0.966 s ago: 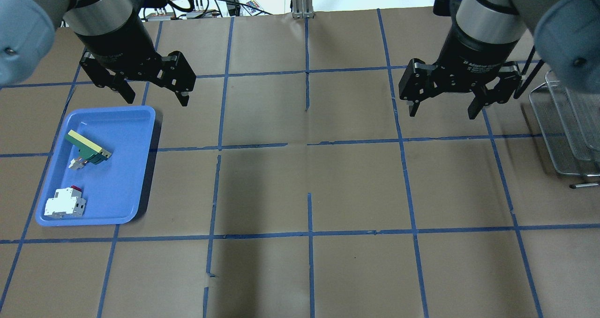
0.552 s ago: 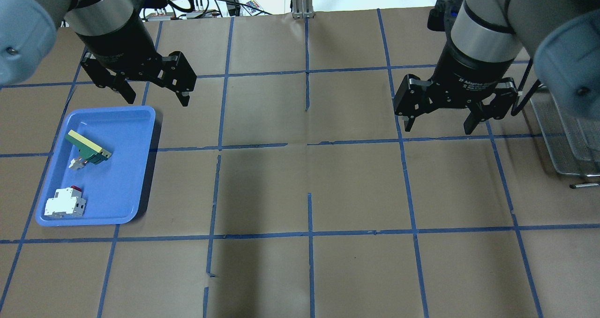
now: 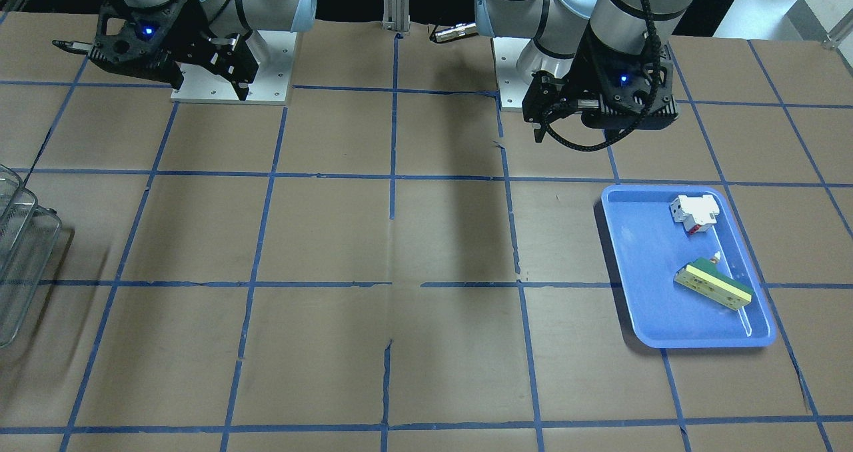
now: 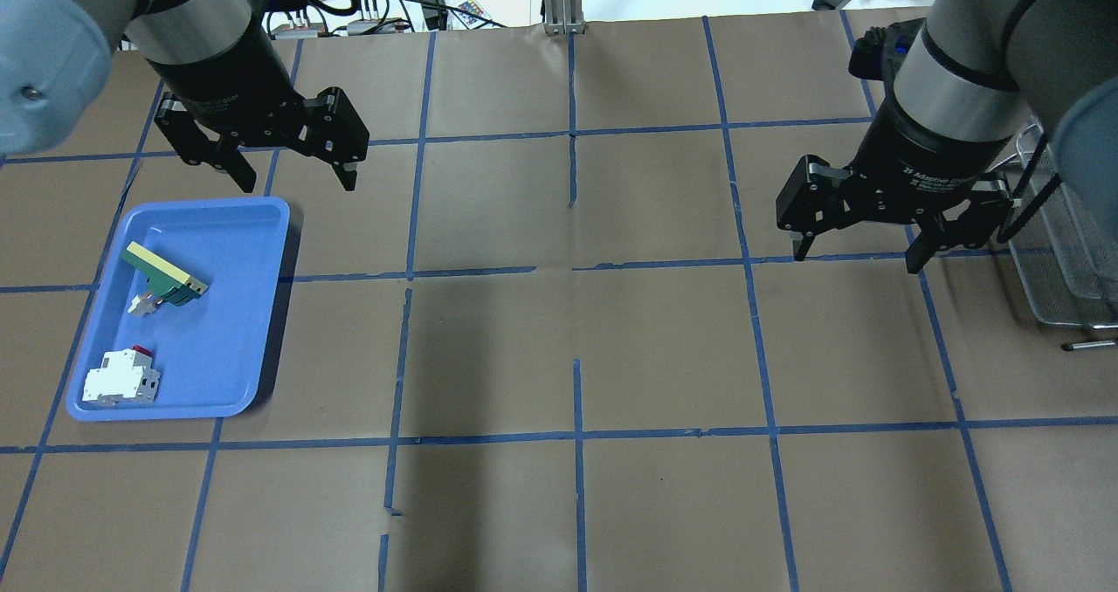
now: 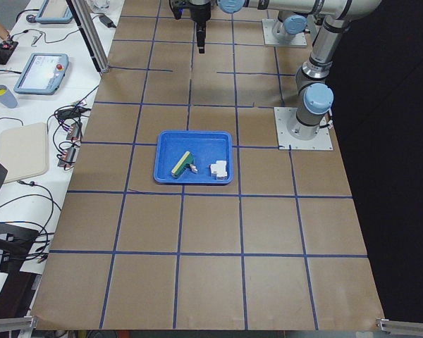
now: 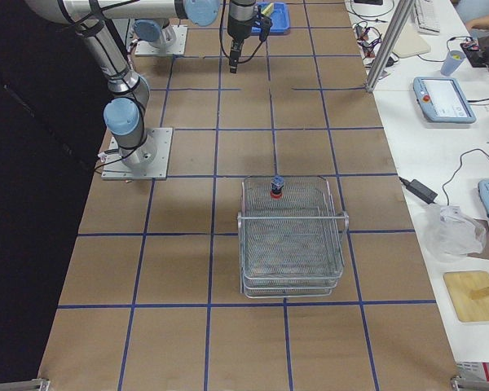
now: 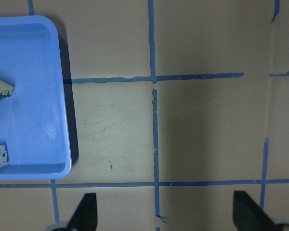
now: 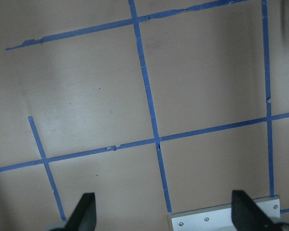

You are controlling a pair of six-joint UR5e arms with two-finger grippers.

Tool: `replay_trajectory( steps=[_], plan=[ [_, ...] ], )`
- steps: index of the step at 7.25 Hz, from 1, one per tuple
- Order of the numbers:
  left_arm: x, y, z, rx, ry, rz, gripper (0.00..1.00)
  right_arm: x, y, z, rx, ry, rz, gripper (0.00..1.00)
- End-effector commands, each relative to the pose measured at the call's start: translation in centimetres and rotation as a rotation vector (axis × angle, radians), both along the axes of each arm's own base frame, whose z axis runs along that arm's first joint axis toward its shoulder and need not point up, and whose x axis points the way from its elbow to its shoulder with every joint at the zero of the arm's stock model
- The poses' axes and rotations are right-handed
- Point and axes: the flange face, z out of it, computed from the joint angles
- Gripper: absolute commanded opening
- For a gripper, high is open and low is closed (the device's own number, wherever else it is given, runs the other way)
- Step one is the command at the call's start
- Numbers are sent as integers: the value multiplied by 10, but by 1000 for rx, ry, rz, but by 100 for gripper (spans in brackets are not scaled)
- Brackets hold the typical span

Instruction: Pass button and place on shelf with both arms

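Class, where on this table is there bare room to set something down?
Bare: the brown table's middle between the blue plastic tray and the grey wire-mesh shelf. Crowded: inside the tray, around the white breaker block and green-yellow slab.

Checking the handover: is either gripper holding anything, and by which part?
Nothing is held. The left gripper and the right gripper are both open and empty; the button sits in the shelf.

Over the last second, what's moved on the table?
The right gripper shifted outward toward the shelf and lower in the overhead view, with its jaws open and empty throughout. The left gripper, also open, and the blue tray stayed where they were.
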Motion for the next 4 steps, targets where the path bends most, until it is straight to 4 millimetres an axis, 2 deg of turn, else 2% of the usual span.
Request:
replay_trajectory(
  steps=[1, 4],
  plan=[
    [1, -1, 0, -4, 1, 8, 100, 0, 1, 7, -18, 2, -4, 100],
    [-1, -1, 0, -4, 27, 20, 100, 0, 0, 4, -12, 0, -3, 100]
  ],
)
